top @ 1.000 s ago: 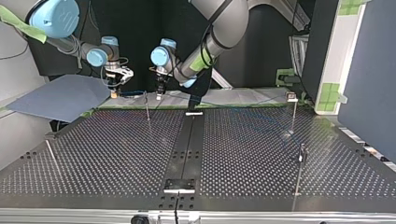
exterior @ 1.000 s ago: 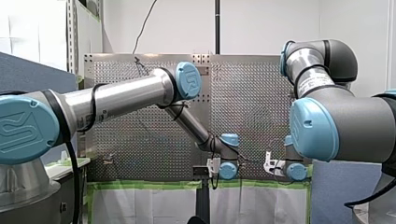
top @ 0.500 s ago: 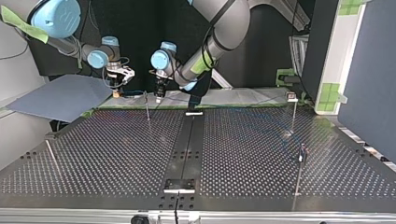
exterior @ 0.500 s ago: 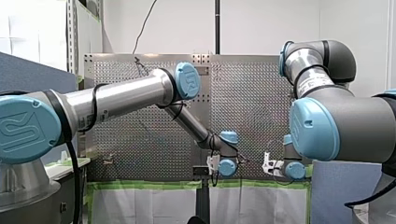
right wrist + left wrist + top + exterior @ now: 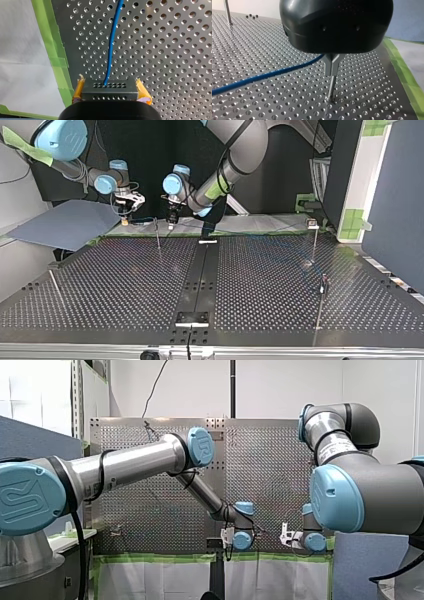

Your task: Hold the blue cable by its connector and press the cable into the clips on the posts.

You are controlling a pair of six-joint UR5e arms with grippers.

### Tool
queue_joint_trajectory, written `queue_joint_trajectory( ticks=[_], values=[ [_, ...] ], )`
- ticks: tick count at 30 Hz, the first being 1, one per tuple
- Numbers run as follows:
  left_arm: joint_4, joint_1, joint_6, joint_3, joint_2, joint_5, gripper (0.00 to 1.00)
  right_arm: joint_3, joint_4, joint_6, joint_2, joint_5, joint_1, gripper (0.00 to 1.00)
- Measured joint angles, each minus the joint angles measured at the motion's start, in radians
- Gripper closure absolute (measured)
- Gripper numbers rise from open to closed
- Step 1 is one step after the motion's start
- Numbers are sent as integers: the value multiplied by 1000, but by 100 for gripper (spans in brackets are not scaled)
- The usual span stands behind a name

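Note:
In the right wrist view my right gripper (image 5: 110, 86) is shut on the dark grey connector (image 5: 110, 92), held between its yellow pads (image 5: 142, 91). The blue cable (image 5: 113, 42) leaves the connector and runs ahead over the perforated table. In the left wrist view my left gripper (image 5: 332, 85) is shut, at a thin metal post with a clip on the table. The blue cable (image 5: 262, 76) runs up to the fingers; a grip on it does not show. In the top view my right gripper (image 5: 126, 212) and my left gripper (image 5: 171, 217) flank a thin post (image 5: 157, 232), with the blue cable (image 5: 142, 221) between them.
More thin posts stand at the top view's right (image 5: 315, 240) (image 5: 321, 292) and lower left (image 5: 54, 285). Green tape (image 5: 58, 62) marks the table's edge beside my right gripper. A blue-grey sheet (image 5: 65, 222) lies past that edge.
Both grippers have hardly moved in the top view, staying low by the post. Both stay shut.

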Motion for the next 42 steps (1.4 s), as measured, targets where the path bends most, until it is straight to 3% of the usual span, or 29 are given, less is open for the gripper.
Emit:
queue_joint_trajectory(
  ticks=[17, 27, 42],
  values=[
    [-122, 11, -4, 114, -111, 2, 100, -9, 1, 0, 0, -1, 4, 100],
    [-161, 18, 20, 151, -111, 2, 100, -23, 6, 1, -1, 0, 2, 100],
    [-189, 47, 19, 168, -75, 2, 100, -53, 24, 5, -1, 1, -9, 100]
  ],
)
